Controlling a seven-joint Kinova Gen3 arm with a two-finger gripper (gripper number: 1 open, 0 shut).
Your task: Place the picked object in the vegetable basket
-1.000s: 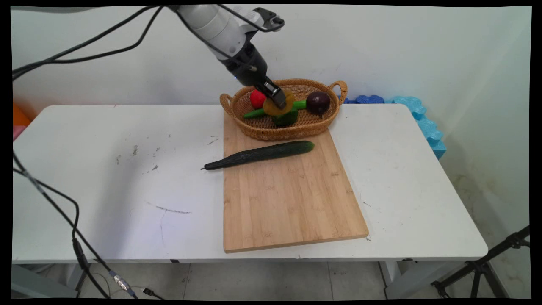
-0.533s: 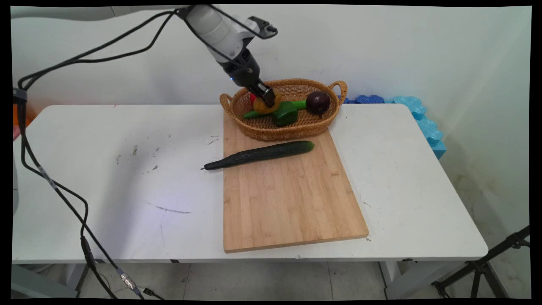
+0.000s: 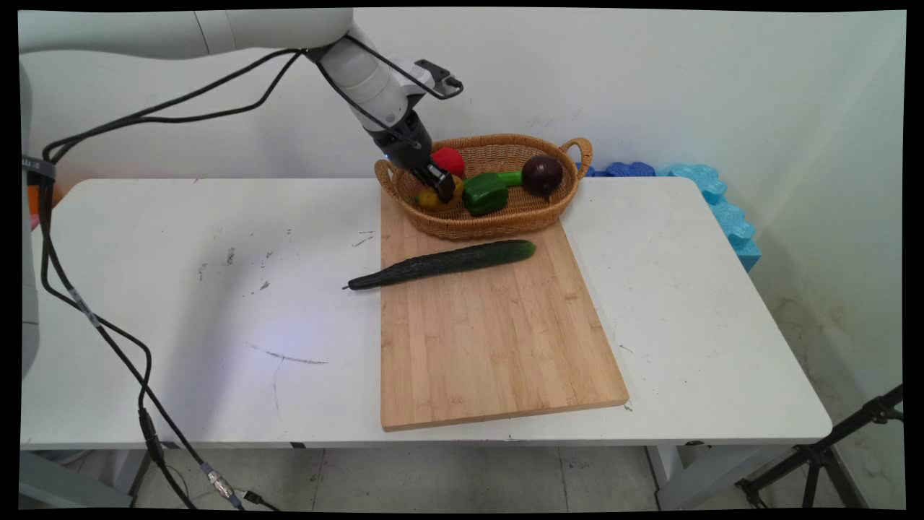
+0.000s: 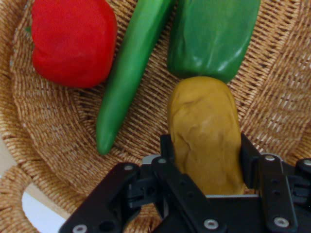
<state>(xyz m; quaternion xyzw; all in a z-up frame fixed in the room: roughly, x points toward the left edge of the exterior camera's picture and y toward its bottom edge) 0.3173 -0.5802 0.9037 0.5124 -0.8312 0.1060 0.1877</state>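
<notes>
A yellow-brown potato (image 4: 206, 136) is gripped between the two fingers of the gripper (image 3: 439, 185), low inside the left end of the wicker basket (image 3: 505, 220).

In the hand view the fingers are closed against the potato's sides, and its far end appears to touch a green bell pepper (image 4: 211, 34), though true contact cannot be confirmed. A long green chili (image 4: 127, 73) lies just beside it, with a red pepper (image 4: 73, 41) beyond. A dark purple onion (image 3: 542, 174) sits at the basket's right end (well apart from the gripper). The basket stands on the far end of a wooden cutting board (image 3: 491, 347), and a cucumber (image 3: 444, 263) is laid across the board's left edge onto the white table (image 3: 180, 303).
</notes>
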